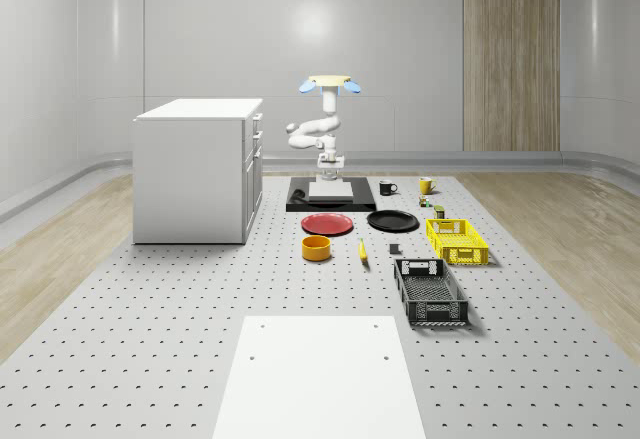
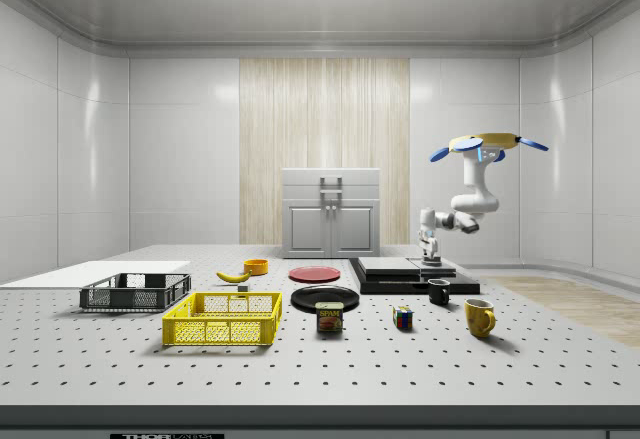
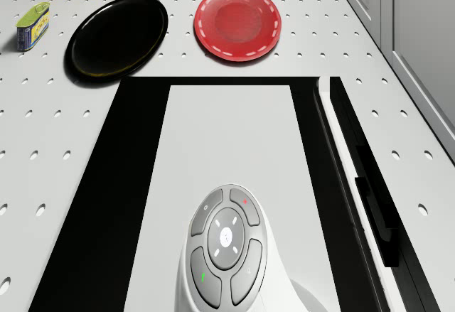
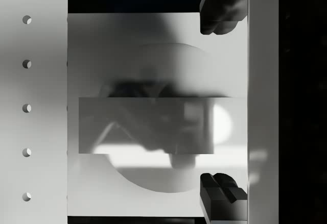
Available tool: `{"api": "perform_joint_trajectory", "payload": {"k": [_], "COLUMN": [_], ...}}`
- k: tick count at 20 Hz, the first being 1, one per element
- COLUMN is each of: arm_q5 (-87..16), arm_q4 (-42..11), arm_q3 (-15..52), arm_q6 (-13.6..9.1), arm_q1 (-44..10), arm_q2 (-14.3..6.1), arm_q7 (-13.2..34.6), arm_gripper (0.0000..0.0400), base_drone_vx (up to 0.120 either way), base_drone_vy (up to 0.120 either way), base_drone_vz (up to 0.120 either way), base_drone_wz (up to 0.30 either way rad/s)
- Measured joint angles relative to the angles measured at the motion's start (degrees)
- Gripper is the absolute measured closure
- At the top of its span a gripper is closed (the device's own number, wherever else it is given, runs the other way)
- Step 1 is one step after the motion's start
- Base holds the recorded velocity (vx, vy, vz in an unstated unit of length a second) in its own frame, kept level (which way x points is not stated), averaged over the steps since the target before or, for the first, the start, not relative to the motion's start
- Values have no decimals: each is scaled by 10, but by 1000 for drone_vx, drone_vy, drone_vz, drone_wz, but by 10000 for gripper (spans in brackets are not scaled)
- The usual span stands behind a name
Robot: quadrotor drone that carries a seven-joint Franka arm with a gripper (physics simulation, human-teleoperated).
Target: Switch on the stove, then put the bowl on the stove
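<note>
The stove (image 1: pixel 331 195) is a black base with a pale grey top (image 3: pixel 227 141); in the side view the stove (image 2: pixel 415 273) sits right of the middle. The drone (image 1: pixel 330 84) hovers above the stove's far edge, and the drone (image 2: pixel 488 145) carries the folded arm below it. My gripper (image 1: pixel 331 171) points down just above the stove's top, as the side view's gripper (image 2: pixel 432 256) confirms. In the wrist view the gripper (image 4: pixel 223 101) is open, its fingertips (image 4: pixel 222 9) wide apart over the grey top. The orange bowl (image 1: pixel 317 248) stands on the table nearer the camera, beside a banana (image 1: pixel 362 251).
A red plate (image 1: pixel 328 223) and a black plate (image 1: pixel 392 221) lie between stove and bowl. A white cabinet (image 1: pixel 200 169) stands at the whole-scene view's left. A yellow crate (image 1: pixel 457 240), black crate (image 1: pixel 430 292), two mugs (image 1: pixel 387 187) and a can (image 3: pixel 33 26) are to the right.
</note>
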Motion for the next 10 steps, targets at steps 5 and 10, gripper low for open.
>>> {"api": "perform_joint_trajectory", "payload": {"k": [5, 10], "arm_q5": [-1, 2], "arm_q4": [11, 19], "arm_q3": [1, 4], "arm_q6": [4, 6], "arm_q1": [-13, -22], "arm_q2": [2, 2], "arm_q7": [3, 6], "arm_gripper": [0, 0], "base_drone_vx": [0, 0], "base_drone_vy": [0, 0], "base_drone_vz": [0, 0], "base_drone_wz": [0, 0]}}
